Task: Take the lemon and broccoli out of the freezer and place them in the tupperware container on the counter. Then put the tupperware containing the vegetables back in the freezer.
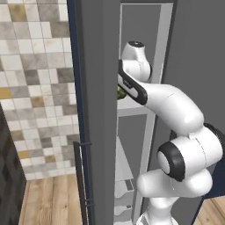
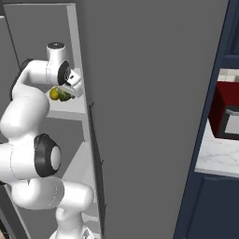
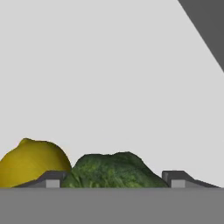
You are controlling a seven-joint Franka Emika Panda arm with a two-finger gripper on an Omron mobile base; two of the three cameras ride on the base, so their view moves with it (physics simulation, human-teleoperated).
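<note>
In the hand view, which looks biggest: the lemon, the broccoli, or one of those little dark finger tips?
1. broccoli, widest, sitting between the finger tips.
2. lemon, slightly smaller as shown, though partly cut off at the left edge, so unsure.
3. finger tip, clearly smallest.

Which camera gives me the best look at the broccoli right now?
The hand view: the broccoli sits broad between the fingertips, beside the lemon. Both base views give just a small yellow-green patch behind the arm.

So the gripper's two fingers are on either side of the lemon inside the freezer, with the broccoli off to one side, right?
Not quite. In the hand view the fingertips straddle the broccoli, and the lemon sits off to one side. They are inside the freezer.
</note>
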